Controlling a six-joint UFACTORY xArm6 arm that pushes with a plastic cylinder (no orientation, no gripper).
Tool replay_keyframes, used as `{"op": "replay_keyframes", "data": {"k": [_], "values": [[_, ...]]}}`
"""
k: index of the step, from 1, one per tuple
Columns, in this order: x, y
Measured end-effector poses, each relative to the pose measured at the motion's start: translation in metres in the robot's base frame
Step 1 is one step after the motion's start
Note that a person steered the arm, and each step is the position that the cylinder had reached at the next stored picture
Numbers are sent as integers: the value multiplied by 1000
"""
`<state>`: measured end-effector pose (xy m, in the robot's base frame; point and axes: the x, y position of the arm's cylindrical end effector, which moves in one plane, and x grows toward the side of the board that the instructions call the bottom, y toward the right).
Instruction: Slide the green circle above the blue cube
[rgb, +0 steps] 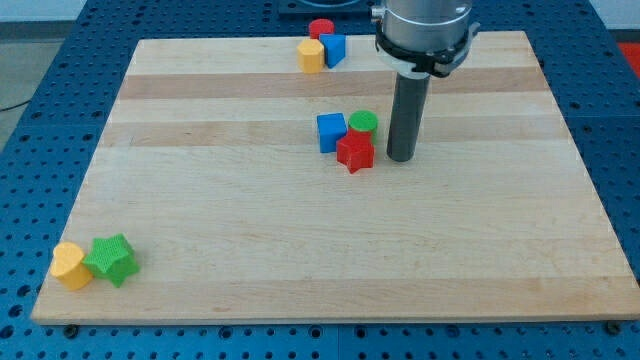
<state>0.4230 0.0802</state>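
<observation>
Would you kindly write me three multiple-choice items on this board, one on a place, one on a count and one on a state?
1. Where is my tip relative to the green circle?
A. toward the view's right of it
B. toward the view's left of it
C. resting on top of it

2. How many blocks are on the wooden board?
A. five
B. eight
C. eleven

3. How does the red star stand to the green circle?
A. far apart
B. stacked on top of it
C. up against it, just below

Answers: 1 A, the rod stands right of the centre cluster. 2 B, three at top, three centre, two bottom left. 3 C, no gap shows between them.
</observation>
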Motion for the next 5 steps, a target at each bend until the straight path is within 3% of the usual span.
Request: {"op": "replay_keyframes", "data": {"k": [4,5], "values": [[-31,-49],[-59,-62]]}}
